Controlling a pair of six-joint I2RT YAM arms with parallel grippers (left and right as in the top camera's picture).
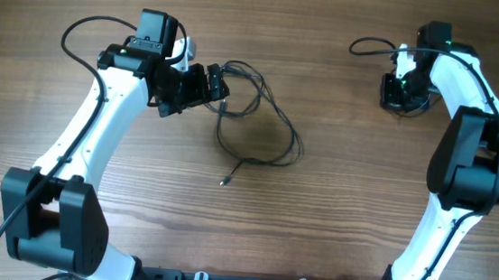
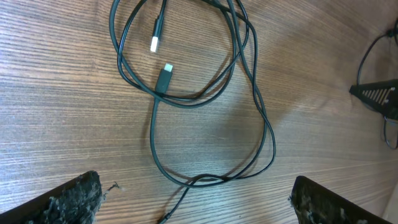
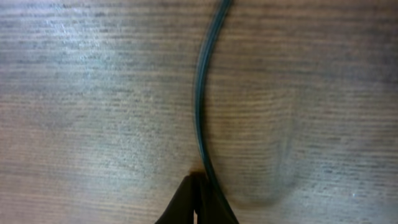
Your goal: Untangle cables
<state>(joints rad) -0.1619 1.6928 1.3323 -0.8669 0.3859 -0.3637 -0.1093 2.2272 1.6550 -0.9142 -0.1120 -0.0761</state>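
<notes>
We are hovering the left tool [image 1: 214,88] wide open over the looped cables [image 1: 256,127] on the desk [image 1: 333,220] — next we would be pinching one plug end [image 2: 165,76], lifting slowly. The right tool [image 3: 198,194] is sitting closed against a lone strand [image 3: 201,93].

Looped cables [image 2: 153,137] lie on the desk [image 2: 62,112] just ahead of the left pincer [image 2: 196,196], its fingers [image 2: 78,198] spread wide.
</notes>
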